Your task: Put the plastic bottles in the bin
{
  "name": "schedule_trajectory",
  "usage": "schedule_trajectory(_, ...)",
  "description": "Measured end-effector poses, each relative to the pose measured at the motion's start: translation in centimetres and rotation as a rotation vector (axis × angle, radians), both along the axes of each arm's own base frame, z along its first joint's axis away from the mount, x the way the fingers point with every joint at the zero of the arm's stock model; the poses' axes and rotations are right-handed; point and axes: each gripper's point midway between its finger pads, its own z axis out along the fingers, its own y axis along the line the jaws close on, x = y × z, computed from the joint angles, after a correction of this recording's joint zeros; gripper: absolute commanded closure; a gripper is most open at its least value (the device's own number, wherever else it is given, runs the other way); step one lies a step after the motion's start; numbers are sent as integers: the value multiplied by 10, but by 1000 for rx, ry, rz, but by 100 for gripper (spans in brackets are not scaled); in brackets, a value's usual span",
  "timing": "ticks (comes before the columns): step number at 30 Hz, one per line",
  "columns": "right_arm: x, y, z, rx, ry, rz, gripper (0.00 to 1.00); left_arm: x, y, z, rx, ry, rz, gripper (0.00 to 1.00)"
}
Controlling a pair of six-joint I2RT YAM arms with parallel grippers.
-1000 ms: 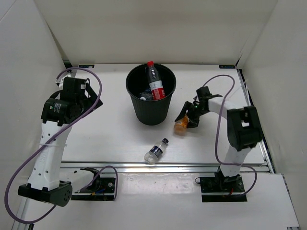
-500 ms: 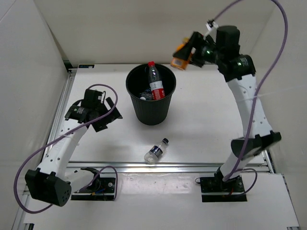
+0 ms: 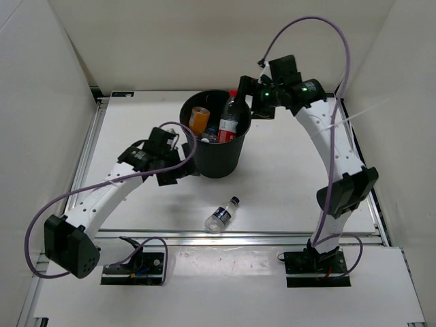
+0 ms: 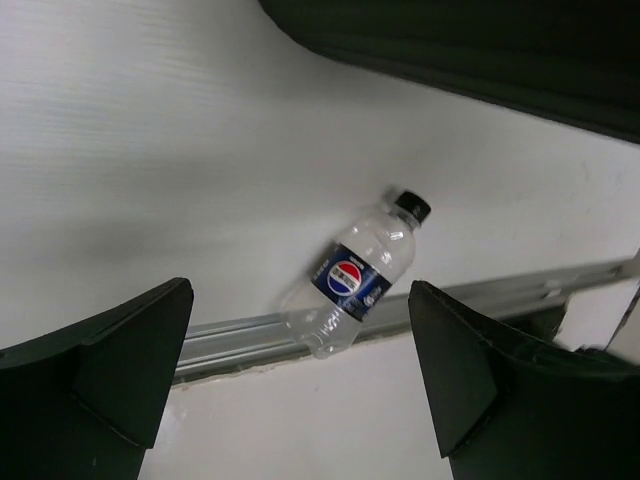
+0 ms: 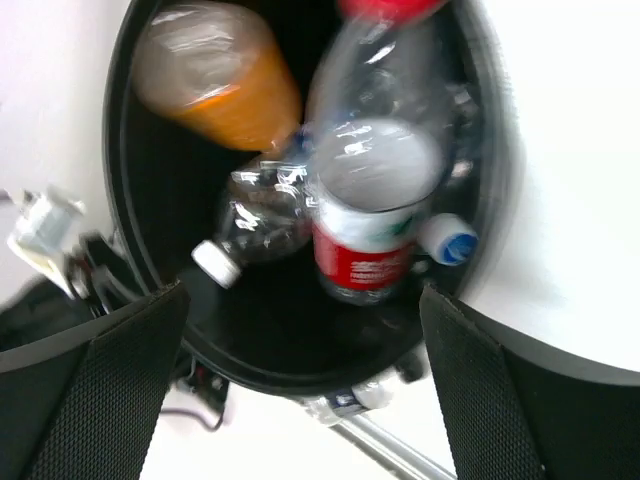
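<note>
Black plastic, round and tapering: the bin point(image 3: 219, 161) stands on the white table point(image 3: 293, 191) between the two arms. Four bottles are inside it (clearest from the right wrist). The short orange bottle point(image 5: 222, 88) leans against the wall on the left arm's side. The red-labelled bottle point(image 5: 372, 205) stands tilted, its red cap reaching above the rim. A plain clear bottle point(image 5: 262, 218) with a white cap lies low between them. Of the fourth bottle only a blue cap point(image 5: 449, 240) shows.

The right gripper point(image 3: 251, 95) hovers over the bin's right rim with its fingers point(image 5: 95, 400) spread wide. It holds nothing; the bottles lie below, clear of both fingers.

The fifth, dark-labelled bottle point(image 3: 222, 215) lies on its side on the table, near the front rail, black cap pointing towards the bin.

The left gripper point(image 3: 178, 167) is just beside the bin's left wall, its fingers point(image 4: 110, 370) also spread and empty. In the wrist view this bottle sits framed between them, but apart from both.
</note>
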Motion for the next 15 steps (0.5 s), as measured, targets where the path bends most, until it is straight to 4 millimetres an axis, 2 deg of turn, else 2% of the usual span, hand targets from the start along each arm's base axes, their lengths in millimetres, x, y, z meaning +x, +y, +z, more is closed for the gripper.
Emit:
schedule_trajectory(5,1,-63,31,4,-72,-140,0,-17,-53,-20,87,21,-240,0)
schedule_trajectory(7,-4,-82,46,14,-106,-182,0,-23,-77,-33,156,19,-347,0)
schedule_trajectory(9,-12,-90,55,23,-129,-193,0,-31,-98,-49,227,18,-445,0)
schedule_trajectory(11,-19,-90,56,27,-129,-189,0,-45,-114,-67,295,25,-538,0)
schedule_trajectory(15,-21,-91,45,18,-97,-183,0,-60,-120,-88,380,42,-623,0)
